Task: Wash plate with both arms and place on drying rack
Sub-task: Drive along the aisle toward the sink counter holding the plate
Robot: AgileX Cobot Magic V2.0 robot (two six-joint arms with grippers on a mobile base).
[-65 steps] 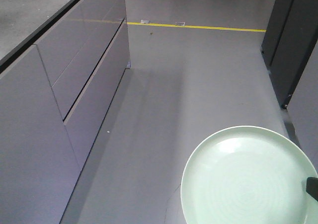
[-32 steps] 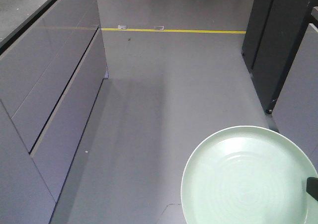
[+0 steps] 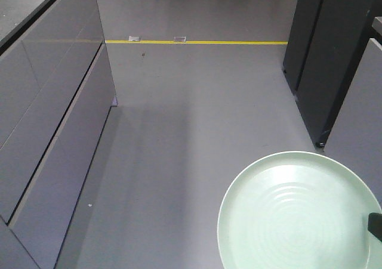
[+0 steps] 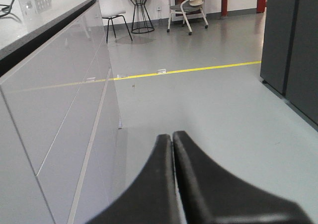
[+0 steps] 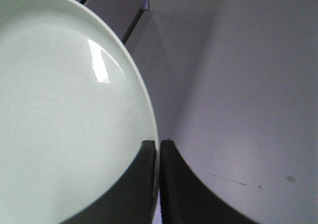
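Observation:
The pale mint-green plate point(image 3: 295, 212) hangs above the floor at the lower right of the front view, its ringed inner face up. My right gripper point(image 5: 158, 142) is shut on the plate point(image 5: 64, 114) at its rim, one finger on each face; a black fingertip point(image 3: 375, 226) shows at the plate's right edge. My left gripper point(image 4: 172, 134) is shut with nothing between its fingers, pointing along the floor beside the cabinet. The drying rack is out of view.
A long grey cabinet point(image 3: 48, 132) with drawer fronts runs down the left. Dark tall cabinets point(image 3: 334, 60) stand at the right. A yellow floor line point(image 3: 197, 42) crosses the far floor. An office chair point(image 4: 188, 5) and wire stool point(image 4: 140, 10) stand beyond it.
The view has swung: the left cabinet slid left and out, the dark cabinets and yellow line shifted left. The plate keeps its place in the frame, held in the right gripper.

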